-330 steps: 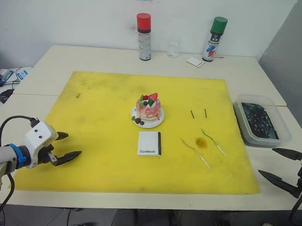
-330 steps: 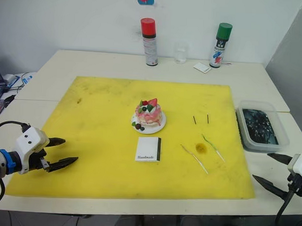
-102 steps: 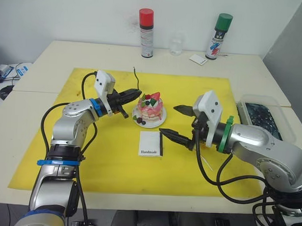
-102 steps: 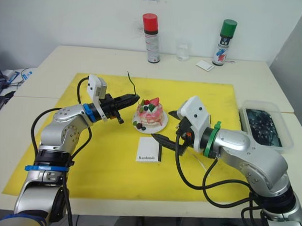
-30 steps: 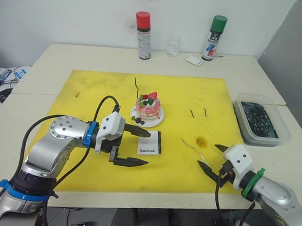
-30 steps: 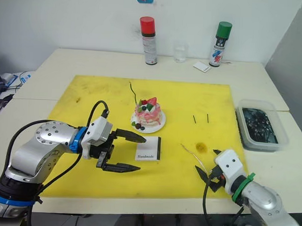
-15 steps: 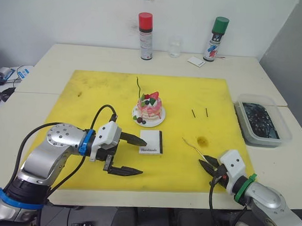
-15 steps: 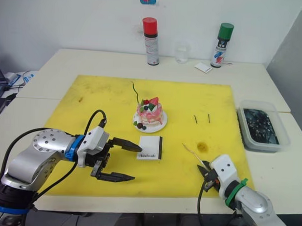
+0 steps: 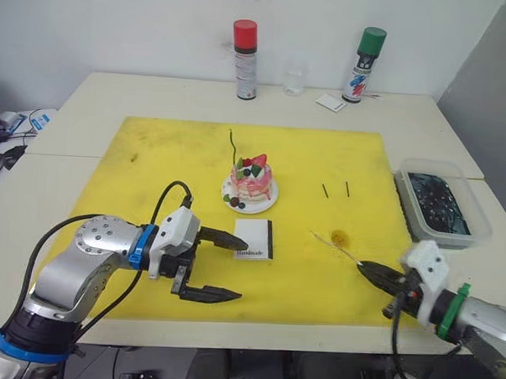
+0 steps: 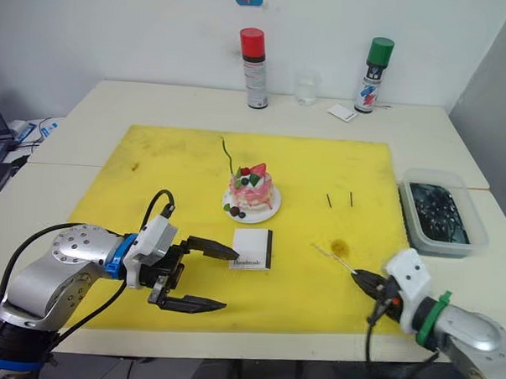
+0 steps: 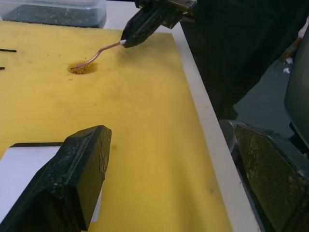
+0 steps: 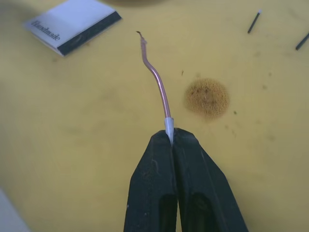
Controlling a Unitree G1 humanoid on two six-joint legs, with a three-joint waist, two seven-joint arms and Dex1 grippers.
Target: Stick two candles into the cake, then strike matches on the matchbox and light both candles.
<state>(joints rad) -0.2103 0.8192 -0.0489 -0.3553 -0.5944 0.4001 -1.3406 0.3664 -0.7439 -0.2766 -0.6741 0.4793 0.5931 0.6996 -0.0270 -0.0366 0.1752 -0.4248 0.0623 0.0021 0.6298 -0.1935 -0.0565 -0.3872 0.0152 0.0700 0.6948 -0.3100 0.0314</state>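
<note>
A big yellow mat (image 9: 153,160) lies on the table, and the cake (image 9: 251,181) sits near its middle with one candle (image 9: 233,147) standing in its far left side. The left gripper (image 9: 224,266) is wide open and holds nothing, with one finger over the left edge of the matchbox (image 9: 254,239), which lies just in front of the cake. The right gripper (image 12: 171,137), at the near right of the mat, is pinched tight on the end of the other candle (image 12: 155,77), and the two matches (image 9: 335,190) lie to the right of the cake.

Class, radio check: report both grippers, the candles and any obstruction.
Left gripper open beside matchbox. Right gripper shut on second candle. First candle stands in cake. Nothing blocks the cake.
</note>
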